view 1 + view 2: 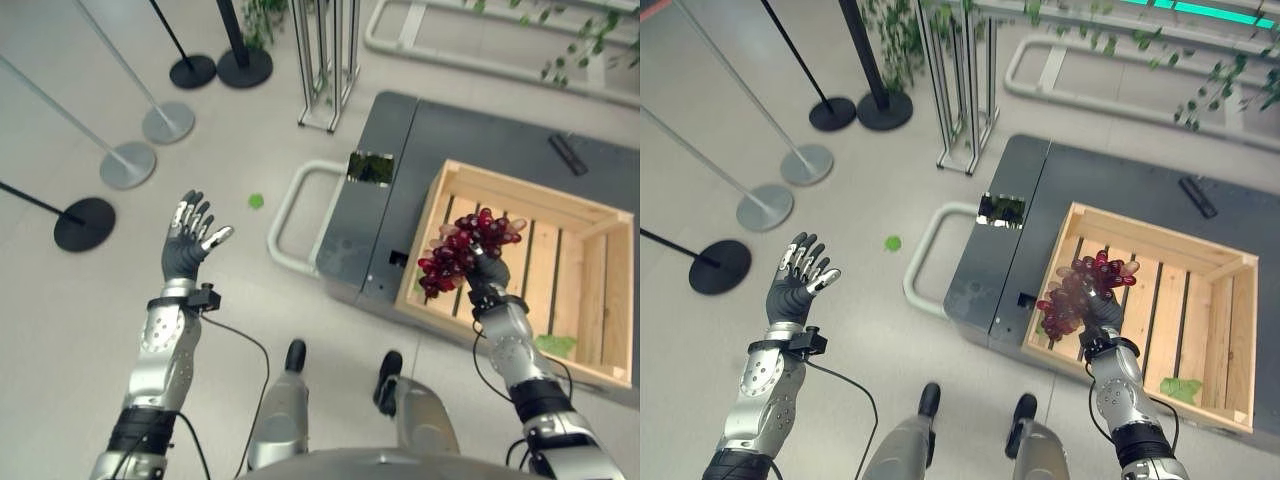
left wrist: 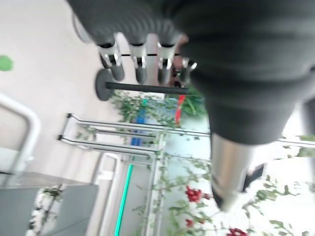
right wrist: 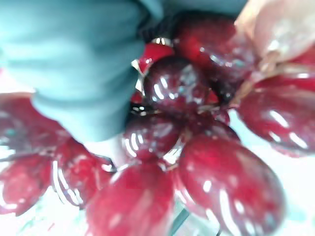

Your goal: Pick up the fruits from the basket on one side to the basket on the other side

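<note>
A bunch of dark red grapes (image 1: 462,248) hangs over the near left part of a wooden slatted crate (image 1: 590,300), with my right hand (image 1: 487,275) shut on it from below. Up close in the right wrist view the grapes (image 3: 197,147) press against the hand. A green leafy piece (image 1: 556,346) lies on the crate's floor near its front right corner. My left hand (image 1: 188,245) is raised over the bare floor at the left, fingers spread and straight, holding nothing; its fingers (image 2: 140,64) point at a stand base.
The crate sits on a dark grey cart (image 1: 440,140) with a white loop handle (image 1: 285,225). A small green disc (image 1: 256,201) lies on the floor. Round stand bases (image 1: 84,223) and a metal frame (image 1: 325,70) stand at the back left.
</note>
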Robot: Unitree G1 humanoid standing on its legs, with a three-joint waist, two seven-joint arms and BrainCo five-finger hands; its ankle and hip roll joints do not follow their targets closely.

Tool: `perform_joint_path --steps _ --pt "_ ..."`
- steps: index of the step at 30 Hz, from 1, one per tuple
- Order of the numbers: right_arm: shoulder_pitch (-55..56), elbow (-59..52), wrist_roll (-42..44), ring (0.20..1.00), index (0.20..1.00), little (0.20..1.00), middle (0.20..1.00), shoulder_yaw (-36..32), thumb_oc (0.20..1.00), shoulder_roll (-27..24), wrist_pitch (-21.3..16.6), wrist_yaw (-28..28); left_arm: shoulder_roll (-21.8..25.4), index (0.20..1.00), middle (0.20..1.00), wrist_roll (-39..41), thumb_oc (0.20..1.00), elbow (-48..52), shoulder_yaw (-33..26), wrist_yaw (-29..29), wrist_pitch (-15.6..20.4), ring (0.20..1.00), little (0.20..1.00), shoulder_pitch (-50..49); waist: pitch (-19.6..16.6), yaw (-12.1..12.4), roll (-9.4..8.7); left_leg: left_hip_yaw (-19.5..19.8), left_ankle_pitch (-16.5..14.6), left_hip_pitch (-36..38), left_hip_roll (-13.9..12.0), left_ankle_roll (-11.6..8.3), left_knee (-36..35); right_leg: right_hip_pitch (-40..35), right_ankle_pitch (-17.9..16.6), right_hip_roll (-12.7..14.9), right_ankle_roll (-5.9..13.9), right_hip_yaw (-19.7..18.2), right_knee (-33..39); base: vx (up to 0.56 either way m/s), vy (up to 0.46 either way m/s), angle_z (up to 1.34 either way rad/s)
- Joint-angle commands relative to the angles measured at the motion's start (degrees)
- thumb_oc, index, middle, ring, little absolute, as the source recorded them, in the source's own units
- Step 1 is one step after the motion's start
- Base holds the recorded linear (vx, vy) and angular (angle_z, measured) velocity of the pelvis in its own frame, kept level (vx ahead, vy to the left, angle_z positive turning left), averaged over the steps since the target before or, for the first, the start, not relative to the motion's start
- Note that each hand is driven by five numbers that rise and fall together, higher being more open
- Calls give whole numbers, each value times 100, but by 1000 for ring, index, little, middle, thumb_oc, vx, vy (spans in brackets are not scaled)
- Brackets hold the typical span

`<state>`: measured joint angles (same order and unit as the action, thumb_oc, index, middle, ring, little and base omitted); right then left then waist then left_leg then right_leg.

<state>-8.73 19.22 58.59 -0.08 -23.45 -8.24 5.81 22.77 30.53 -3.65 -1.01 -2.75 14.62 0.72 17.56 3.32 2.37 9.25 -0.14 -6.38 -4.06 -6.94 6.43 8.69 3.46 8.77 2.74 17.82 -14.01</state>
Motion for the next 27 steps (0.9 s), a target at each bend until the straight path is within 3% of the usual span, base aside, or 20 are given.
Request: perform_joint_path --steps 1,10,14,20,21,24,26,27 --pt "-5 -723 -439 200 200 200 200 -401 200 -419 -265 228 384 1000 1000 -133 1000 165 -274 223 161 1000 1000 -360 -484 -96 -412 -239 -12 -175 188 164 17 -479 158 -6 374 -180 547 78 33 -6" --pt "-61 -1388 -429 200 200 200 200 -590 200 -1077 -233 266 1025 1000 1000 -45 1000 436 -420 637 -80 1000 1000 -783 -861 -127 -528 -482 -108 142 187 269 -205 -749 -30 -64 445 -398 964 62 45 -20" --pt "-68 -1628 -457 200 200 200 200 -459 200 -1397 -100 378 1772 1000 1000 126 1000 732 -245 1156 -379 1000 1000 -869 -1015 -147 -571 -548 -152 286 201 300 -259 -866 -56 -68 480 -456 1012 58 43 -17" --pt "-61 -1785 -527 200 200 200 200 -221 200 -1479 22 484 2467 1000 1000 140 1000 911 7 1494 -616 1000 1000 -695 -1118 -179 -613 -590 -186 413 210 322 -314 -968 -60 -62 497 -483 1054 32 20 -5" --pt "-74 -1936 -572 200 200 200 200 -34 200 -1516 107 522 2853 1000 1000 336 1000 881 470 1671 -799 1000 1000 -267 -1197 -223 -649 -614 -191 477 203 331 -357 -1016 -70 -59 509 -467 1076 33 7 -5" --pt "-141 -1933 -567 200 200 200 200 148 200 -1519 153 578 3248 1000 1000 459 1000 1079 836 1872 -930 1000 1000 75 -1239 -218 -667 -629 -198 523 204 334 -388 -1059 -82 -55 526 -467 1112 14 4 0" --pt "-166 -1962 -598 200 200 200 200 241 200 -1543 175 586 3282 1000 1000 598 1000 1083 1015 1892 -949 1000 1000 243 -1260 -223 -679 -630 -200 533 208 335 -398 -1071 -82 -56 527 -475 1123 0 0 0" --pt "-257 -1977 -543 200 200 200 200 423 200 -1522 202 587 3355 1000 1000 877 1000 997 1474 1980 -1049 1000 1000 660 -1300 -247 -701 -632 -207 564 214 340 -413 -1094 -88 -57 537 -483 1138 0 0 0"
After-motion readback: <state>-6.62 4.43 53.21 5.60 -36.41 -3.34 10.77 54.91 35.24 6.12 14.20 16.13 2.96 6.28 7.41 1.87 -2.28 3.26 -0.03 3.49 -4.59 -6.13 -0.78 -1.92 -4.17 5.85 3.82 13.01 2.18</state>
